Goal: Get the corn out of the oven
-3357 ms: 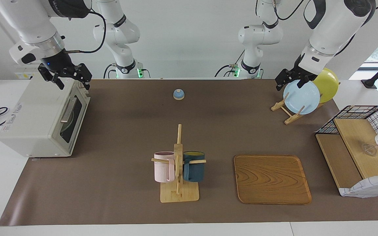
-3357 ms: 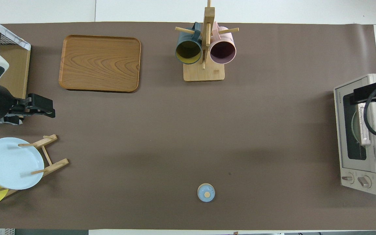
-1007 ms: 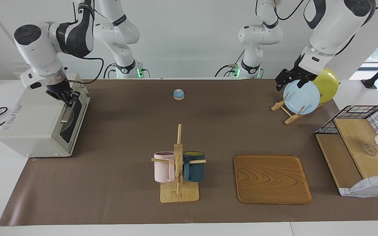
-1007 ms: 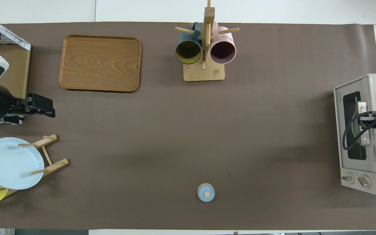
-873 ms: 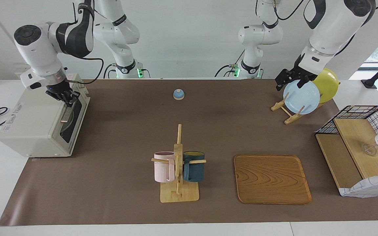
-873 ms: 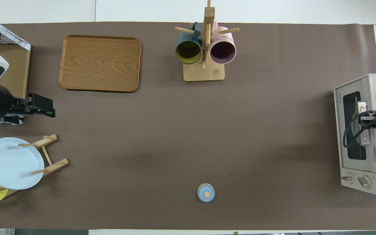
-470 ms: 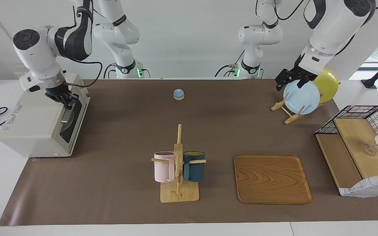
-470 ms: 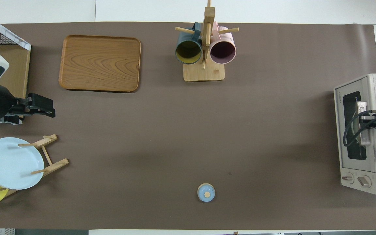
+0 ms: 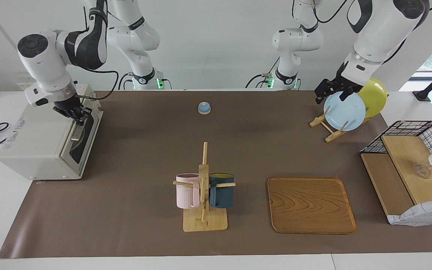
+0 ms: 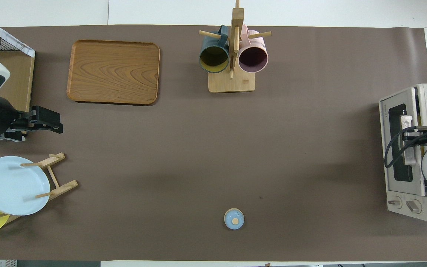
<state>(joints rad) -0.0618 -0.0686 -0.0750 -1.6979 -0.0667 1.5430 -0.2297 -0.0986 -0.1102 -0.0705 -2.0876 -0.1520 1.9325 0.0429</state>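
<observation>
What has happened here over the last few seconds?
The right hand came down from above the oven onto its door handle, and the door has begun to tip open. The left hand stayed over the plate rack; nothing else moved.

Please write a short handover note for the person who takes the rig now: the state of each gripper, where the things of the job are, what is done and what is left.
Right gripper: at the oven door's handle, fingers closed on it as far as the facing view shows; the door looks just cracked open at the top.
Left gripper: waiting in the air over the plate rack, holding nothing.
Oven: at the right arm's end of the table.
Corn: not visible; the door window shows only something round and pale.
Done: handle reached.
Left: pull the door fully down, take the corn out.
</observation>
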